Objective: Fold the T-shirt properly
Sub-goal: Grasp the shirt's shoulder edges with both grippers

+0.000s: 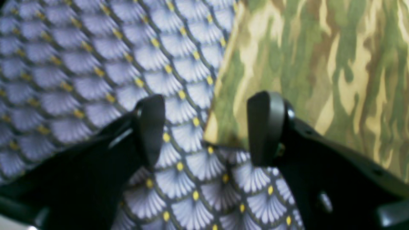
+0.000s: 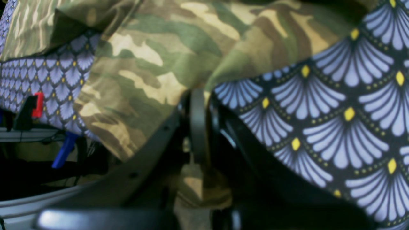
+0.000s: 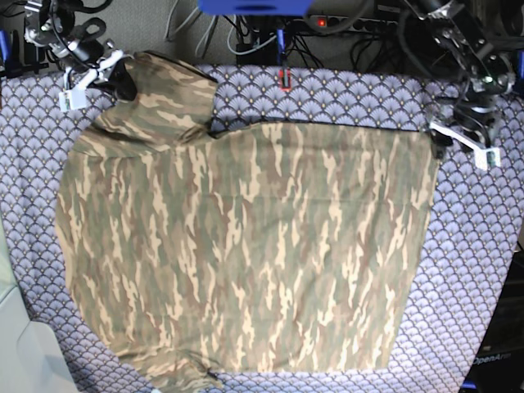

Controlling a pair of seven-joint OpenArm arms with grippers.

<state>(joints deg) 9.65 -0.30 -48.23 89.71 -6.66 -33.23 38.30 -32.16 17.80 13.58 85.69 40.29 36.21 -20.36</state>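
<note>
my right hand [image 2: 198,127] is clenched on a bunched fold of the t-shirt [image 3: 246,246], fabric pinched between its fingers and trailing below them. in the base view that hand sits at the far left corner, holding the cloth up there. my left hand [image 1: 206,127] is released, fingers [image 1: 266,127] spread wide with nothing between them, hovering just beside the shirt's corner at the far right edge. the t-shirt lies spread across most of the worktop [image 3: 475,270], mostly flat, its far left part folded over. the patterned cloth [image 1: 80,64] shows around it. a red clip [image 2: 39,103] shows at the worktop edge.
</note>
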